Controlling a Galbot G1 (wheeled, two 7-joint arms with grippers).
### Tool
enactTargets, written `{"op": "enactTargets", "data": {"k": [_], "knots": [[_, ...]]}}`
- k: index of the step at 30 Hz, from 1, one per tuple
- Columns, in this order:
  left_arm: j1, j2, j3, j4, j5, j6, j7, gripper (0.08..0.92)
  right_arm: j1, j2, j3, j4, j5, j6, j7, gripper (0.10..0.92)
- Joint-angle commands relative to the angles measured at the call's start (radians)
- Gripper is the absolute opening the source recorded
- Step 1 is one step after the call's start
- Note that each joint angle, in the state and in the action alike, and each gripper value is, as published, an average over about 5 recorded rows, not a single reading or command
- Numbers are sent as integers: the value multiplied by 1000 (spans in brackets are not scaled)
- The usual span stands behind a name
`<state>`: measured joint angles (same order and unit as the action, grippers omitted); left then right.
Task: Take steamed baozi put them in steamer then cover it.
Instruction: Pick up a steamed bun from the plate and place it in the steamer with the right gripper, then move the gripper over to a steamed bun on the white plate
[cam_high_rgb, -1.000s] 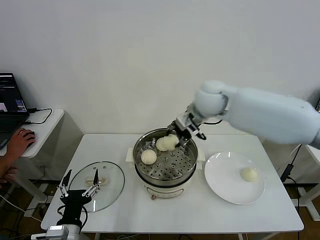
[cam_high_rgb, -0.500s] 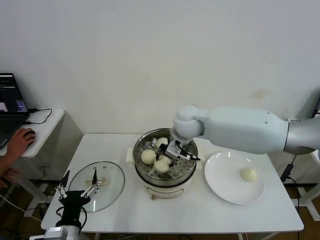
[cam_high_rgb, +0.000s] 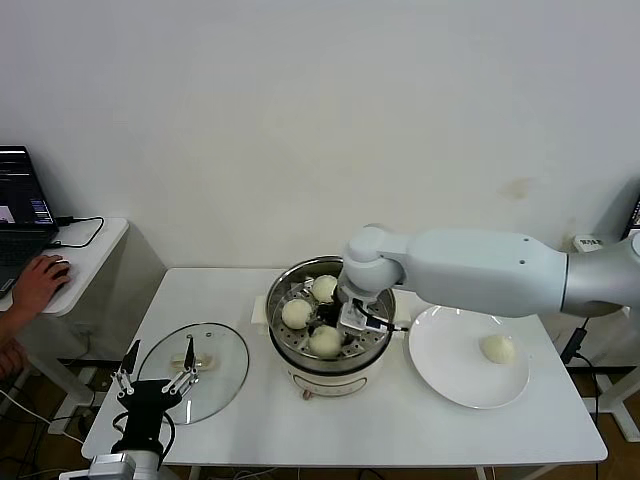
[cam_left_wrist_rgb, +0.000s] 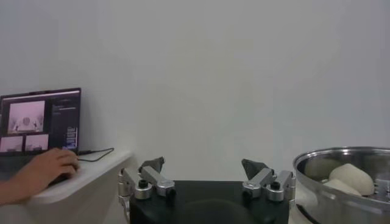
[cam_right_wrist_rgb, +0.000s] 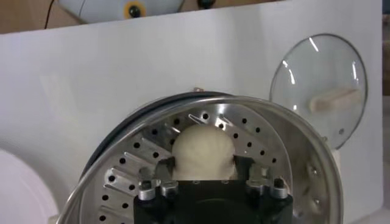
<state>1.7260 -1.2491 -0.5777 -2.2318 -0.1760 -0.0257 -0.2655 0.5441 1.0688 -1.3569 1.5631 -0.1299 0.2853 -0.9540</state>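
Observation:
The steel steamer (cam_high_rgb: 277, 299) stands mid-table with three cream-white baozi on its perforated tray: one at the back (cam_high_rgb: 324, 288), one at the left (cam_high_rgb: 296, 313), one at the front (cam_high_rgb: 325, 342). My right gripper (cam_high_rgb: 344, 322) is down inside the steamer, opening around the front baozi (cam_right_wrist_rgb: 203, 151), which rests low on the tray (cam_right_wrist_rgb: 277, 146). A fourth baozi (cam_high_rgb: 497, 348) lies on the white plate (cam_high_rgb: 450, 355). My left gripper (cam_high_rgb: 157, 384) is parked at the table's front left, open and empty, as the left wrist view (cam_left_wrist_rgb: 204, 165) shows.
The glass lid (cam_high_rgb: 205, 385) with a pale handle lies flat left of the steamer, just beyond the left gripper; it also shows in the right wrist view (cam_right_wrist_rgb: 317, 73). A side desk with a laptop (cam_high_rgb: 20, 205) and a person's hand (cam_high_rgb: 40, 280) is at far left.
My right gripper has carried a baozi from the steamer's back rim forward and down onto the front of the tray. The left arm has not moved.

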Motion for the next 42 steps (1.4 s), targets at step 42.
{"op": "enactTargets", "data": {"k": [42], "knots": [[-51,71,28,43,3,26,5,823,-752,-597,837,-289,-103,-448,-80,823]]}}
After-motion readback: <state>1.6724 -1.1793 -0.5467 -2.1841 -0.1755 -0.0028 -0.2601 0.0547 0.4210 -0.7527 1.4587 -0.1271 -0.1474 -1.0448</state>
